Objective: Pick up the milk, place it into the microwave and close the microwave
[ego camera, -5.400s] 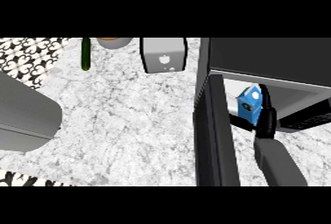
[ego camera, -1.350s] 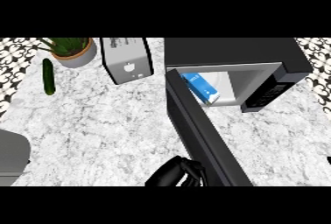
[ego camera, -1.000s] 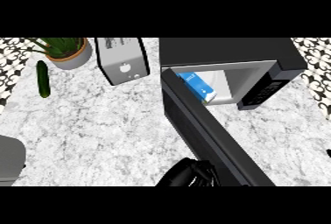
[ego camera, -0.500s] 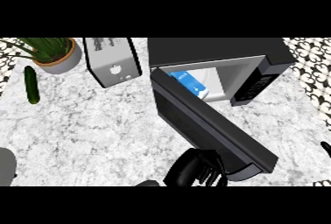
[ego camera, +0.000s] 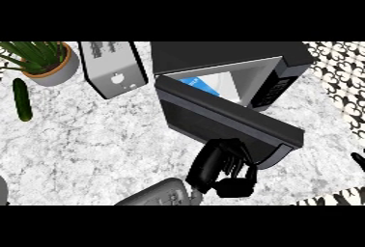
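While the microwave (ego camera: 214, 53) stands at the back of the marble counter (ego camera: 92, 140), its door (ego camera: 221, 120) hangs part-way shut. The door is hinged at the left and its free end is angled out toward the front right. A wedge of the cavity shows above the door's top edge.

Milk (ego camera: 201, 85): blue carton, inside the cavity at the left, just behind the door. Only its upper part is visible and no hand is on it.

Left hand (ego camera: 214, 166): black, set against the door's outer face, nearer the free end than the hinge.
- Its fingers (ego camera: 234, 150) are loosely bent with the tips on the door panel.
- It holds nothing and is not closed round the door; it only rests against the face.
- The thumb side hangs lower, toward the counter's front.
- The grey forearm (ego camera: 160, 195) enters from the lower edge left of centre and slants up and right, so the wrist points toward the microwave.

Right hand (ego camera: 358, 161): only a dark sliver at the right edge, well apart from the door. Too little of it shows to tell whether it is spread or closed.

Other items: a silver appliance (ego camera: 110, 70) stands just left of the microwave. A potted plant (ego camera: 39, 60) is in the far left corner. A cucumber (ego camera: 22, 99) lies on the counter in front of the pot.
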